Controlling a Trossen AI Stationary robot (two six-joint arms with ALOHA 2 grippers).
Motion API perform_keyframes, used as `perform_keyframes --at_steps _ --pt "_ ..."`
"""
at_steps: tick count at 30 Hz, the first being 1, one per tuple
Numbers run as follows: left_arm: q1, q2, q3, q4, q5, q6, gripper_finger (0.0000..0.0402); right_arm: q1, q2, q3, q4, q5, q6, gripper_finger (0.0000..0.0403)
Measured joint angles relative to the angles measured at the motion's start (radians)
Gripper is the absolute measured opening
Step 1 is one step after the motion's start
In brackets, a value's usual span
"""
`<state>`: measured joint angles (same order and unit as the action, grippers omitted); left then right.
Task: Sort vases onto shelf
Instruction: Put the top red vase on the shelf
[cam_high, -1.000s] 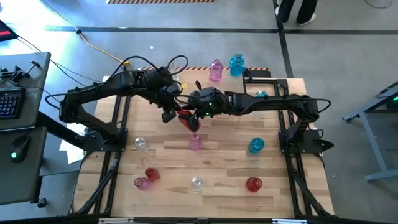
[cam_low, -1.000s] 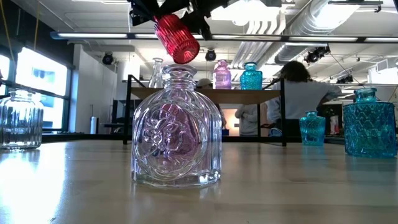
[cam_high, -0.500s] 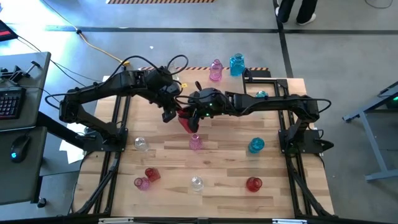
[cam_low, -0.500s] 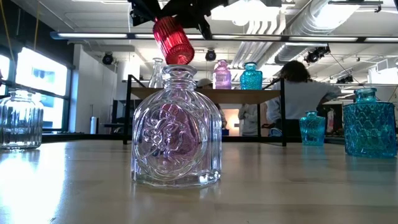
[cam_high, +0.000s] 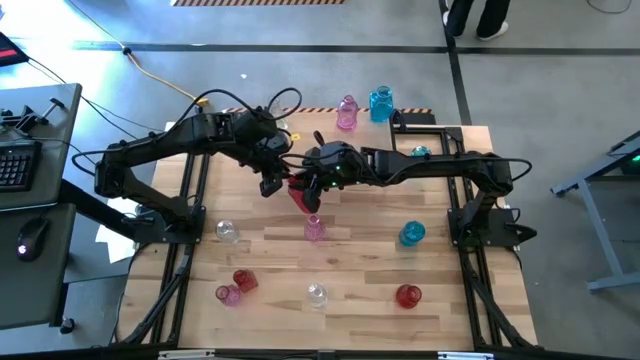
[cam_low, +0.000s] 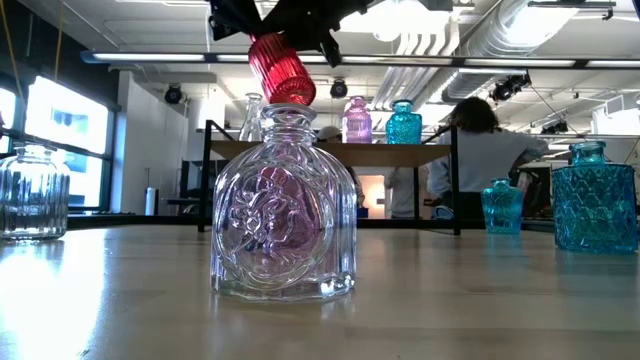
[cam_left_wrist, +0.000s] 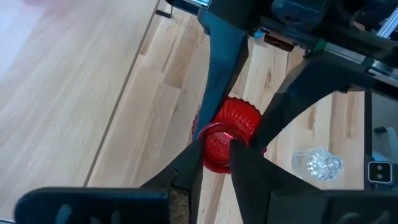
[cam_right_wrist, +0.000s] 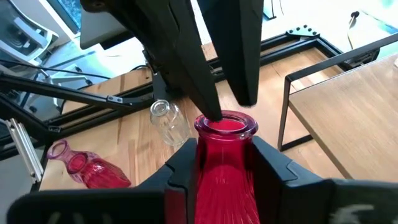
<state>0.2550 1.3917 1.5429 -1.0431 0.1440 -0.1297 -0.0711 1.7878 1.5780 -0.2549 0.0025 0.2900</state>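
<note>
A red ribbed vase (cam_high: 301, 193) hangs in the air over the table's middle, where my two arms meet. My right gripper (cam_right_wrist: 224, 165) is shut on it, coming from the table's right. My left gripper (cam_left_wrist: 217, 163) comes from the left, its fingers a little apart at the vase's mouth (cam_left_wrist: 217, 142). The shelf (cam_low: 330, 152) stands at the table's far side with a clear, a pink and a blue vase on its board. Several more vases stand on the tabletop. My right gripper pinches the red vase's neck (cam_right_wrist: 224, 155), just below the mouth, between its two fingers (cam_right_wrist: 184, 163). The fingers slant down from the table's right. The vase is tilted, its mouth up toward the left arm and its base (cam_low: 296, 92) down, clear of the table. My left gripper has its fingertips (cam_left_wrist: 194, 158) close beside the mouth's rim; I cannot tell whether they touch it.
On the tabletop stand a clear vase (cam_high: 227, 232), a pink vase (cam_high: 314, 228) right below the held one, a blue vase (cam_high: 412, 234), a red vase (cam_high: 244, 280), a pink vase (cam_high: 229, 294), a clear vase (cam_high: 317, 294) and a red vase (cam_high: 407, 296). People show beyond the shelf.
Both arms have kept their place. In the low view the red vase has shifted a little in the hold: it tipped slightly more upright and sits a touch lower under the grippers than before.
</note>
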Motion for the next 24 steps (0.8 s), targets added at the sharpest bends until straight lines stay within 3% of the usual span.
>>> perform_keyframes --at_steps 12,24 --pt "0.035 -0.093 0.0 -0.011 -0.001 -0.016 0.0081 -0.014 0.0 0.0 -0.001 0.023 -0.01 0.008" --pt "0.035 -0.158 0.0 -0.015 -0.001 -0.016 0.0081 -0.085 -0.001 0.001 0.05 0.12 -0.072 0.008"
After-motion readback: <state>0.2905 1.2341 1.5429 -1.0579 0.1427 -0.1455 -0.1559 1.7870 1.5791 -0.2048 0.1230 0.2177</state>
